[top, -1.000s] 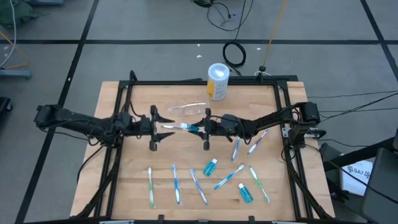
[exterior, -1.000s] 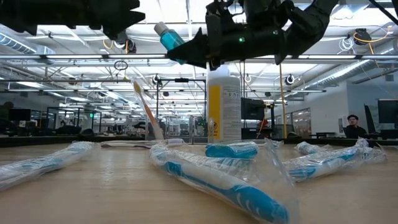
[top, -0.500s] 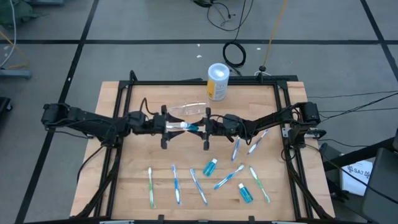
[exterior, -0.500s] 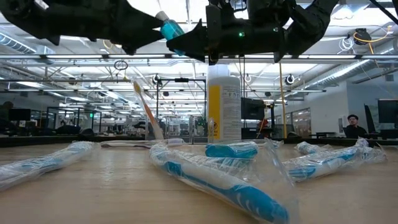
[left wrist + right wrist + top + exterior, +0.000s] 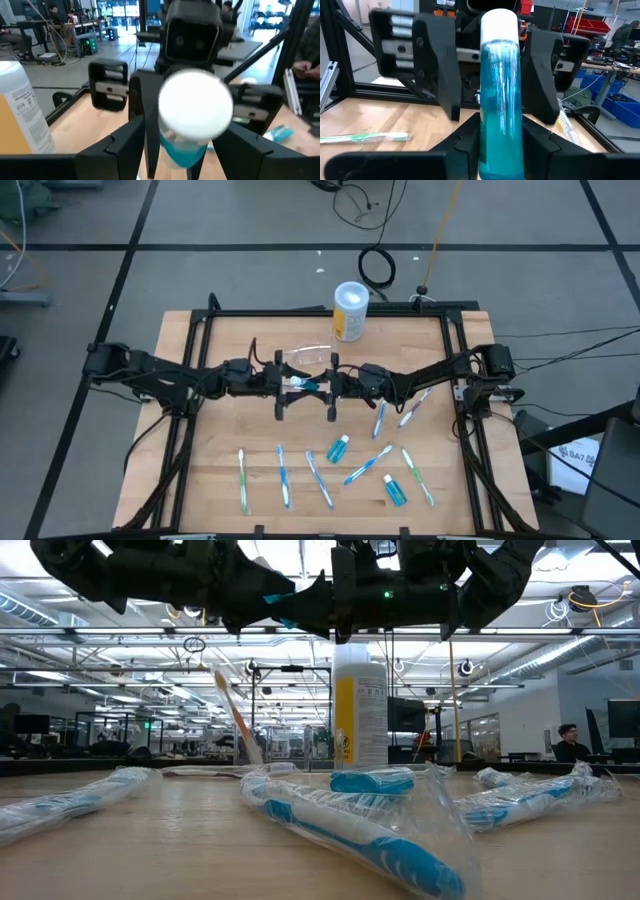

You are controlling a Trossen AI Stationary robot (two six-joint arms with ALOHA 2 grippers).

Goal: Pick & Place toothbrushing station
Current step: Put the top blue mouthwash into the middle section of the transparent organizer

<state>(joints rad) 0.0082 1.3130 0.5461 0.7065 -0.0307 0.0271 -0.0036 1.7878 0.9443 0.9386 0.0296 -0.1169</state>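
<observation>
A small blue bottle with a white cap hangs above the table's middle, tilted with its cap up and toward the table's left. My right gripper is shut on it. My left gripper faces it from the left, open; its two fingers stand on either side of the cap end without touching it. A see-through wrapper is on the table just beyond the two grippers. A toothbrush leans up there in the low view. My right gripper pinches the bottle's blue body between its two fingers, on the half away from the cap. The fingers come in level from the table's right. The bottle is lifted clear of the table, tilted, and its cap end sticks out past the fingertips.
A tall white container with a yellow label and a white-blue lid stands at the far edge. Several wrapped toothbrushes and two blue bottles lie on the near half. A black frame rims the table. A person sits far off.
My left gripper has gone toward the table's right edge, toward the bottle, staying open; its fingers now stand on either side of the cap end. My right gripper and the bottle have kept still.
</observation>
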